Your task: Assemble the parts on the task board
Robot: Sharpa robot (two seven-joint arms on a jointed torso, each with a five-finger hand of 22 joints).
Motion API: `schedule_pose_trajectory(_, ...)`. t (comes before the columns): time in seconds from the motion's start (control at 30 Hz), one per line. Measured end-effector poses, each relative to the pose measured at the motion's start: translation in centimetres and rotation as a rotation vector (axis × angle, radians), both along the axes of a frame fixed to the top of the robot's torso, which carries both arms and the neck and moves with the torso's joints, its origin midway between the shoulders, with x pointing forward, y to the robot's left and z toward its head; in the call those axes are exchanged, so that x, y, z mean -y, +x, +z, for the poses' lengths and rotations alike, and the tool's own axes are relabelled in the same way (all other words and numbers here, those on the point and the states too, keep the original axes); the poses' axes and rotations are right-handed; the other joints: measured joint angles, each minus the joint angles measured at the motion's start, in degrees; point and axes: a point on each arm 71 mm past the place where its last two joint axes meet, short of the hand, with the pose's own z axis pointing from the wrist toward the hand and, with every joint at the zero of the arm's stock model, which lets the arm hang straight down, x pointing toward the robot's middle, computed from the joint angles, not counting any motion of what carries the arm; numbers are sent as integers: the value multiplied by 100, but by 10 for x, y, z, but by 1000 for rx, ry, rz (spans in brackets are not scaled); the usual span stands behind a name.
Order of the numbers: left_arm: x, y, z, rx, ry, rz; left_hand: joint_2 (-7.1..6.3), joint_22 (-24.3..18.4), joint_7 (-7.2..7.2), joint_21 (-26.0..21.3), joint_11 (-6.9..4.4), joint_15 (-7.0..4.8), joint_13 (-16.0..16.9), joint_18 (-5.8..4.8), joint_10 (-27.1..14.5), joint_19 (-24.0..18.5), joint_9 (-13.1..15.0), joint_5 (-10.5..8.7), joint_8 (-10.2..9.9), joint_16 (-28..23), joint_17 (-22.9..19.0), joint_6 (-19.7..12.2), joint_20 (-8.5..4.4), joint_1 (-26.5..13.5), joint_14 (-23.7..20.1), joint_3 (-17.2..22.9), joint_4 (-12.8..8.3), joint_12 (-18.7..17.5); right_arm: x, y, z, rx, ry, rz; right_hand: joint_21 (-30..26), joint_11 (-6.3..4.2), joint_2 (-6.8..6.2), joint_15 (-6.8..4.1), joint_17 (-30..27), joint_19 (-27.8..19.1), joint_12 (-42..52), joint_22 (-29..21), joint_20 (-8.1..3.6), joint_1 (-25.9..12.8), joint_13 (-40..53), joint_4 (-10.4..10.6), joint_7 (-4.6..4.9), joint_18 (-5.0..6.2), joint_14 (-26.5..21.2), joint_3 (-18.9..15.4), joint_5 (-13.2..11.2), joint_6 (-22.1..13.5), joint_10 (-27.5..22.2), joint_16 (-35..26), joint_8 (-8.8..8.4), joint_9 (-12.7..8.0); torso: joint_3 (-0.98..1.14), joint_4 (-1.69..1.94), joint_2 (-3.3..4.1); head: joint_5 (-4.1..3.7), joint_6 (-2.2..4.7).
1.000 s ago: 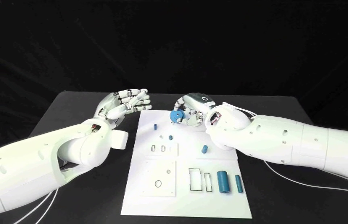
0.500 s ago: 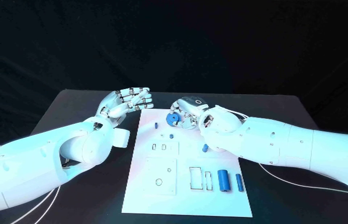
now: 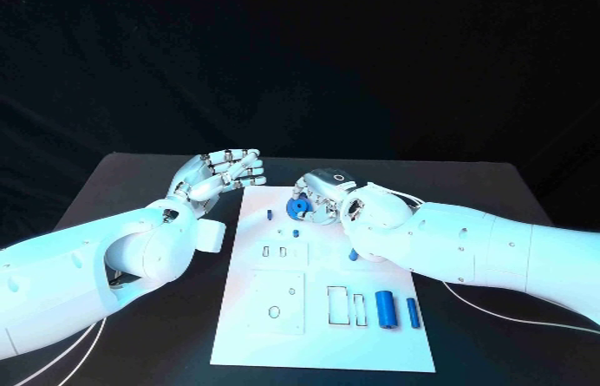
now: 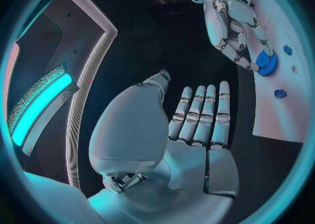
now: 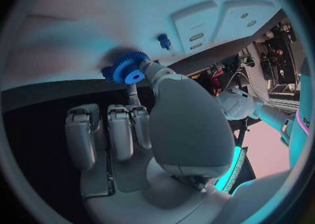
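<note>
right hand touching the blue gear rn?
Touching. The right wrist view shows the right hand pinching the blue gear between thumb and a fingertip; the head view shows the gear at that hand's fingertips.

right robot hand (image 3: 328,197) holds blue gear (image 3: 299,207) over task board (image 3: 313,334) | left robot hand (image 3: 223,175) empty, fingers apart

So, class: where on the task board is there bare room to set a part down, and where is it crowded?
Bare: the task board's near strip, below the blue cylinders. Crowded: the far end, where the right hand holds the blue gear by small pegs.
</note>
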Motion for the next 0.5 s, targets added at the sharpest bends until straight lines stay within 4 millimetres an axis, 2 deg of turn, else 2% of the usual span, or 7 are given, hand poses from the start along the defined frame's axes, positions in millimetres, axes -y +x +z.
schedule_pose_trajectory(0.2, 0, 0, 0, 0, 0, 0, 0, 0, 0, 0, 0, 8, 0, 0, 0, 0, 0, 0, 0, 0, 0, 0, 0, 0, -8, 0, 0, 0, -2, 2, 0, 0, -3, -1, 0, 0, -3, 0, -1, 0, -1, -1, 0, -12, 0, -17, -1, 0, 0, 18, 0, 1, 0, 0, -6, 1, 1, -6, -1, 8, -1)
schedule_pose_trajectory(0.23, 0, 0, 0, 0, 0, -1, 0, 0, 0, 0, 0, 8, 0, 0, 0, 0, 0, 0, 0, 0, 0, 0, 0, 0, -8, 0, 0, 0, -1, 2, -1, -1, -6, -4, 0, 0, -40, 0, -1, 0, -36, -1, 0, -54, 0, -31, -1, 0, 0, 48, 0, 1, 0, 0, -6, 1, 1, -6, 0, 8, -1)
schedule_pose_trajectory(0.37, 0, 0, 0, -1, 0, -1, 0, 0, 0, 0, 0, 8, 0, 0, 0, 0, 0, 0, 0, 0, 5, 0, 0, 0, -7, 0, 0, 0, 0, 5, -2, -4, -13, -13, 0, 1, -91, 0, -1, 0, -215, -1, 0, -195, 0, -33, -17, 0, 0, 109, 0, 33, 0, 0, -122, -1, 1, -6, -1, 8, 2)
schedule_pose_trajectory(0.4, 0, 0, 0, -1, 0, -1, 0, 0, 0, 1, 0, 8, 0, 0, 0, 0, 0, 0, 0, 0, 5, 0, 0, 0, -7, 0, 0, 0, 0, 5, -3, -4, -14, -14, 0, 48, -135, 13, -1, 0, -300, -1, 0, -240, 0, -32, -12, 0, 13, 111, 0, 30, 2, 0, -184, -10, 1, -6, -1, 5, 3)
schedule_pose_trajectory(0.5, 0, 0, 0, -1, 1, -1, 0, 0, 0, 1, 0, 7, 0, 0, 0, 0, 0, 0, 0, 0, 5, 0, 0, 0, -7, 0, 0, 0, 0, 6, -4, -8, -18, -17, 0, 84, -108, 63, -1, -1, -412, -1, 47, -395, 0, -25, 54, 0, -1, 122, 2, -145, 0, 0, -288, -63, 1, -6, -2, 3, 3)
